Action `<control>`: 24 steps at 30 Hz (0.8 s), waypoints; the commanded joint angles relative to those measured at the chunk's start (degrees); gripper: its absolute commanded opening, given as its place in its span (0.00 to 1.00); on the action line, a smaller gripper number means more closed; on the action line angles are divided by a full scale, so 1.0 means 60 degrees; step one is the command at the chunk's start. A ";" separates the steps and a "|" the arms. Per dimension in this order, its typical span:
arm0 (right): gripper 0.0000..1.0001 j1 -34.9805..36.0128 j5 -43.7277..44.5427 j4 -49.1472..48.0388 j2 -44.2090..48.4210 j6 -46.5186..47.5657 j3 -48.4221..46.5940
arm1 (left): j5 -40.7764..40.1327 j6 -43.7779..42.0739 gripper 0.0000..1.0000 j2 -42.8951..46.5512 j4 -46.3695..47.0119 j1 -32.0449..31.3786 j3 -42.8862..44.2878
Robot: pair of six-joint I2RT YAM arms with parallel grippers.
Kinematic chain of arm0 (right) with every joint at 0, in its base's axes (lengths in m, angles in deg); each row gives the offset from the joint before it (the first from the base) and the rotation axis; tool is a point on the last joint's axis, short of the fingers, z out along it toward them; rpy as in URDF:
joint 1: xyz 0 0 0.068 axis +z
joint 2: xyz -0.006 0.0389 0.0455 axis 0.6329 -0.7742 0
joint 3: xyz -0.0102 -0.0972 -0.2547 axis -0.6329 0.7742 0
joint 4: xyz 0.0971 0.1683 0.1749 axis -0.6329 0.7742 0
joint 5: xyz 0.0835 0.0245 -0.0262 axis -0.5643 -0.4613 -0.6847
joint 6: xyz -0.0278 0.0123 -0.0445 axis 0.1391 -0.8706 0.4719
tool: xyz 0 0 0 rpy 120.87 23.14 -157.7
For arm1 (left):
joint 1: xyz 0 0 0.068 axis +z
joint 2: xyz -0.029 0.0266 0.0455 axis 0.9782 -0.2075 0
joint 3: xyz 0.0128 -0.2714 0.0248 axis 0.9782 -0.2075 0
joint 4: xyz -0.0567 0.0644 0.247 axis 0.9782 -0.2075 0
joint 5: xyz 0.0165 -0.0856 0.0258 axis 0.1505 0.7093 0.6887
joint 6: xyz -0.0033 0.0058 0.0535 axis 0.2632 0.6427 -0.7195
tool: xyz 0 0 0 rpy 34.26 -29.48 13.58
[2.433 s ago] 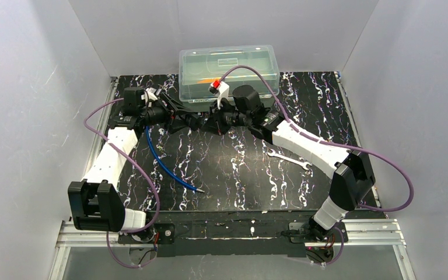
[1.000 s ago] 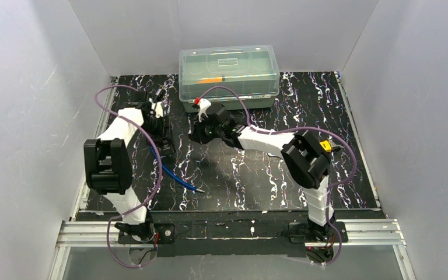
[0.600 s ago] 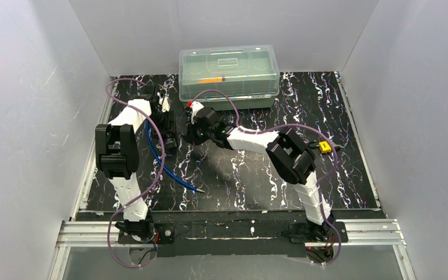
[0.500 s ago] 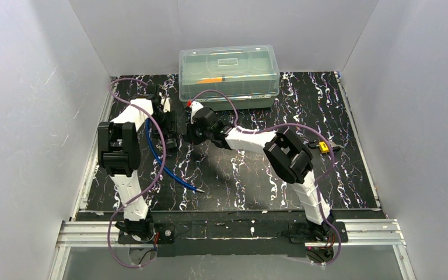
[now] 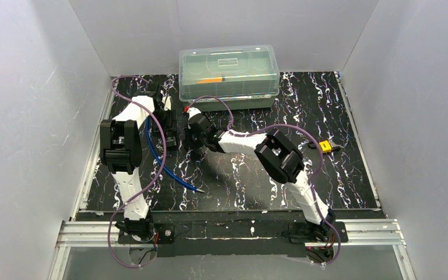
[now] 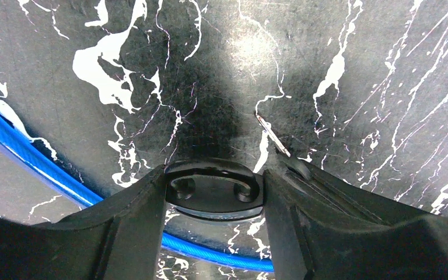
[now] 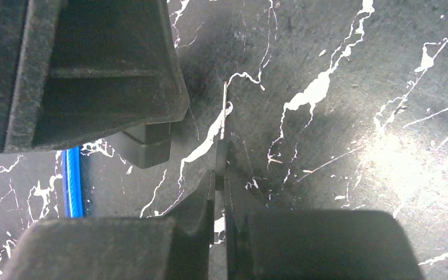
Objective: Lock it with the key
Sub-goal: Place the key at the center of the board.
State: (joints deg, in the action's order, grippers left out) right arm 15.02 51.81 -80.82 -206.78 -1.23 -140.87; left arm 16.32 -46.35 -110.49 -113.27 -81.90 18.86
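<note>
My left gripper point(image 6: 213, 173) is shut on a small black oval block point(image 6: 213, 197) with two holes in its face, held just above the table. My right gripper point(image 7: 220, 175) is shut on the key point(image 7: 223, 114), seen edge-on as a thin silvery blade pointing away from the fingers. The blade tip also shows in the left wrist view point(image 6: 271, 140), just right of the block and apart from it. In the top view both grippers meet at the back left, left gripper point(image 5: 172, 134) and right gripper point(image 5: 188, 137). The block shows under the left fingers in the right wrist view point(image 7: 146, 144).
A blue cable point(image 5: 164, 169) runs across the left of the table, beneath the left gripper point(image 6: 17, 154). A clear lidded box point(image 5: 228, 73) stands at the back. A small yellow and black thing point(image 5: 324, 146) lies at the right. The right arm spans the table's middle.
Both arms folded and came down and slightly left, keeping the grippers close together. In the last half second the right elbow and gripper shifted slightly left.
</note>
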 commanded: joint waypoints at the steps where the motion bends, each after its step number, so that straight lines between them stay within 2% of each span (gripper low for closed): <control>1: 0.01 0.0078 0.0490 0.0081 -0.0117 -0.0293 -0.0484 | 0.0218 -0.0145 0.48 0.0235 -0.0486 -0.0027 0.0630; 4: 0.01 0.0079 0.0761 0.0204 -0.0111 -0.0440 -0.0419 | 0.0325 -0.0192 0.54 0.0140 -0.0617 -0.0031 0.0797; 10: 0.01 0.0079 0.1435 0.0423 0.0067 -0.0735 -0.0218 | 0.0131 -0.0281 0.54 -0.0105 -0.0744 -0.0027 0.0775; 17: 0.01 0.0068 0.1355 0.0501 0.0066 -0.0811 -0.0297 | -0.0008 -0.0435 0.58 -0.0355 -0.0753 -0.0056 0.0691; 19: 0.01 0.0064 0.1321 0.0501 0.0031 -0.0785 -0.0305 | -0.0017 -0.0474 0.65 -0.0389 -0.0743 -0.0083 0.0677; 24: 0.01 0.0064 0.1166 0.0472 -0.0019 -0.0819 -0.0314 | 0.0138 -0.0511 0.96 -0.0180 -0.0687 -0.0137 0.0693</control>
State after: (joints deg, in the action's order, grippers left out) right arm 15.41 57.84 -79.83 -206.86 -5.58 -141.22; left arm 16.58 -48.71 -113.51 -116.16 -82.17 21.71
